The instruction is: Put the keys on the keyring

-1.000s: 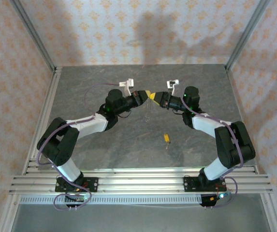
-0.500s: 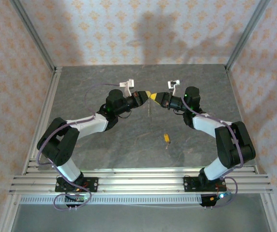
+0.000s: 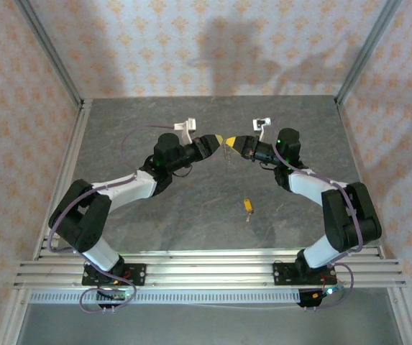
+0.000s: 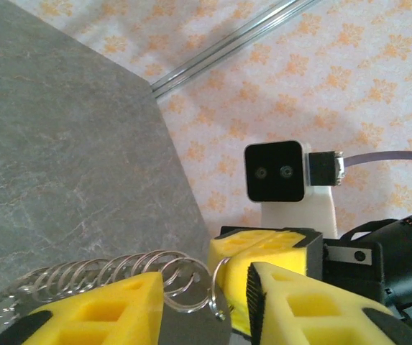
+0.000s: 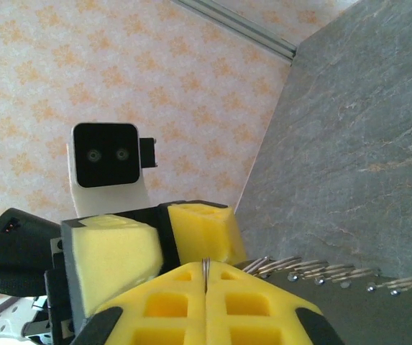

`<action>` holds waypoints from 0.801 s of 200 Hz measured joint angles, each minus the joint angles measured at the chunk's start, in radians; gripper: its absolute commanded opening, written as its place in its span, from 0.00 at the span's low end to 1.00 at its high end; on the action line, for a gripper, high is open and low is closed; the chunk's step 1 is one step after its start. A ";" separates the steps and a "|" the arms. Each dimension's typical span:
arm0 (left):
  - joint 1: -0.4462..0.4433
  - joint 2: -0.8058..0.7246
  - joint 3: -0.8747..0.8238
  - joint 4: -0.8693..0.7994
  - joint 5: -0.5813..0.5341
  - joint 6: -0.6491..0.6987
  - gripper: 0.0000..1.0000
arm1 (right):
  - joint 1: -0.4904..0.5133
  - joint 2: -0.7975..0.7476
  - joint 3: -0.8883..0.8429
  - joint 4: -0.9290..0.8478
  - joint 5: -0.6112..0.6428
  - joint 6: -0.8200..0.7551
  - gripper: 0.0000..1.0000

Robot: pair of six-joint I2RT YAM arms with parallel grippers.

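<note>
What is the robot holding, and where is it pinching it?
The right hand pinches the keyring by its thin wire loop; the left hand is open.

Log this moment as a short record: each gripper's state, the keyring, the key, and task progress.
left gripper: open, yellow fingers apart at the keyring's coiled end
right gripper: shut on the keyring's thin wire
keyring: held up between the two grippers, off the table
key: lying alone on the table, nearer the arm bases
progress: key not yet on the keyring
</note>
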 measured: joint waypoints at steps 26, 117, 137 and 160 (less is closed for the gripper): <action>0.000 0.000 -0.003 0.020 0.009 -0.018 0.25 | 0.000 0.000 0.000 0.008 0.000 0.004 0.00; -0.001 0.059 0.004 0.102 0.052 -0.054 0.24 | -0.002 0.000 0.000 0.050 0.000 0.037 0.00; -0.001 0.067 0.011 0.119 0.056 -0.060 0.26 | -0.002 0.000 0.000 0.059 0.000 0.040 0.00; -0.001 0.069 0.011 0.127 0.056 -0.071 0.27 | -0.002 0.000 0.000 0.063 -0.001 0.041 0.00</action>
